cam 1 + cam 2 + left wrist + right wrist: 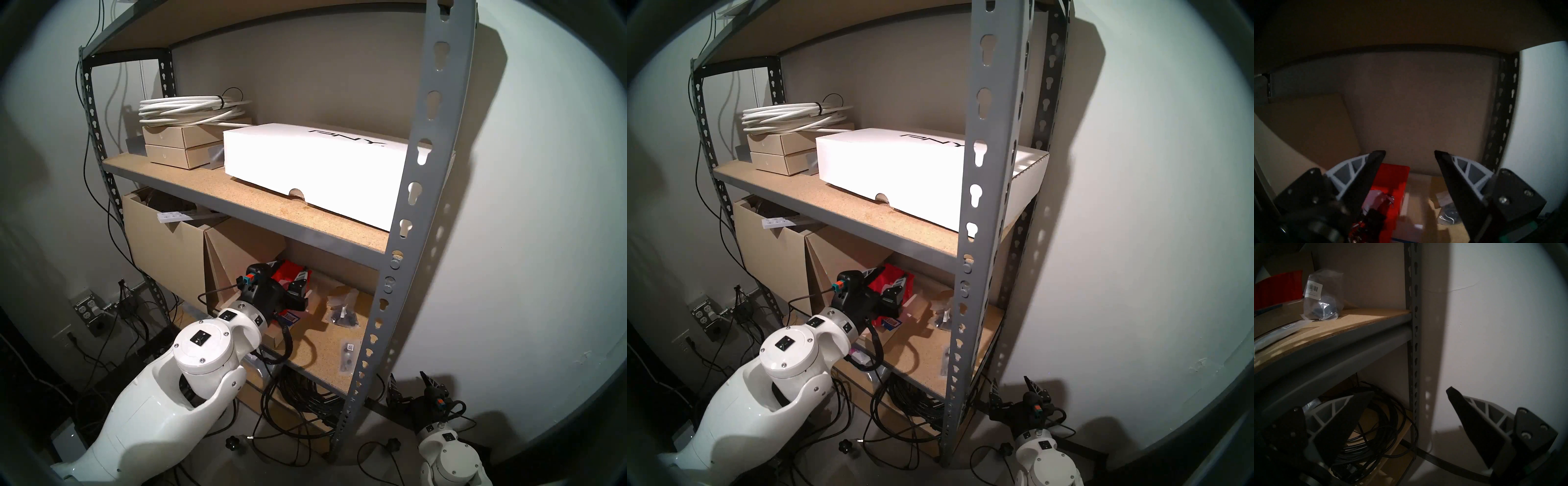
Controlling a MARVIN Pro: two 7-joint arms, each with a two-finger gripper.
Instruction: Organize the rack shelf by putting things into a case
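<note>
Nearest the robot, low at the rack's right foot, right gripper [410, 385] parked outside the shelf, jaws spread wide and empty; judged idle, kept clear so the left arm has the bay to itself

Front edge of the rack shelf [315, 346], by the right upright: flat clear packet [347, 356] with white label lies flat on the board, out in the open, easy to reach, not yet collected

Just behind it, clear bag of black parts [1322, 299] slumps upright on the board, barcode label facing out; also loose, still to be put away

Mid-shelf: left gripper [1409, 153] reaches in level under the upper board. Wrist view shows its jaws partly apart with nothing between them. It sits just above and beside the red bin, so likely between a drop and the next pick, though that is a guess

Further back on the left, red bin [1392, 176] stands on a flat cardboard box beside tall cardboard boxes [176, 251]. Crinkled clear plastic and something dark already show inside it; exact contents unclear in the blur

Small black clip not identifiable
</note>
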